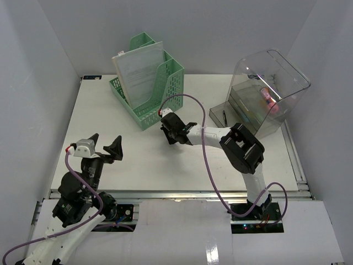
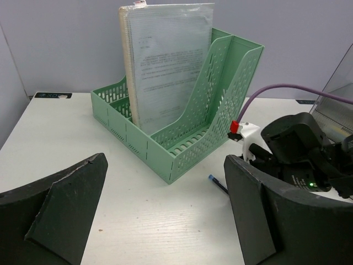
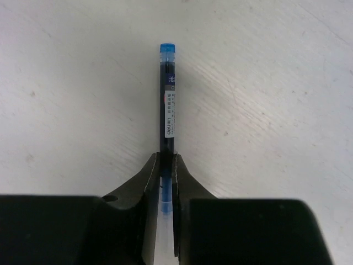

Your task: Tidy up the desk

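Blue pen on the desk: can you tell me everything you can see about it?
The blue pen is thin and straight, looks like plastic, with a bright blue end, a dark barrel and a white label with small print. It lies flat on the white desk, near the green file rack. The right gripper has its jaws closed around the pen's middle; the bright end sticks out free.

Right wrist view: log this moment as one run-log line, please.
right gripper: shut on blue pen | left gripper: open, empty, above desk | pen lifted: cannot tell
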### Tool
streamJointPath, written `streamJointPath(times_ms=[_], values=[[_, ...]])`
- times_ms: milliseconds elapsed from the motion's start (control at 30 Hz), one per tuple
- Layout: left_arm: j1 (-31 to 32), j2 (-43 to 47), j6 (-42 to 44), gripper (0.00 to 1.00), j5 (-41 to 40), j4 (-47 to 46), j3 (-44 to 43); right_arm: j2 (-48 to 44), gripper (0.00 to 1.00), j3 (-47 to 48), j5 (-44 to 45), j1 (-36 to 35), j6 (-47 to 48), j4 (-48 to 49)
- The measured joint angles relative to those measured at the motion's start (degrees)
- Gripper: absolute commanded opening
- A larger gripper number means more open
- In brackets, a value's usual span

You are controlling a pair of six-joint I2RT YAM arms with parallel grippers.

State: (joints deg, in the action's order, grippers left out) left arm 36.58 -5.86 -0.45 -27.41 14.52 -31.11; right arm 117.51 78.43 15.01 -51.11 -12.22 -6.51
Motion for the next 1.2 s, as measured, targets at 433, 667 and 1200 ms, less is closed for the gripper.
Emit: streamJointPath(times_ms=[433, 667, 1200], values=[[0.0, 0.47, 0.0, 0.98, 2.16, 0.0, 0.0, -13.45, 0.08, -12.65, -12.83, 7.76, 22.36, -0.91], [0.0, 0.45, 0.0, 0.98, 3.59, -0.02, 0.02, -26.3, 0.08, -12.55, -24.35, 21.15, 31.98, -5.76], [0.0, -0.54, -0.04, 0.98, 5.55, -0.04, 0.31, -31.44, 0.32, -20.77, -12.52, 36.12, 35.42, -6.6]])
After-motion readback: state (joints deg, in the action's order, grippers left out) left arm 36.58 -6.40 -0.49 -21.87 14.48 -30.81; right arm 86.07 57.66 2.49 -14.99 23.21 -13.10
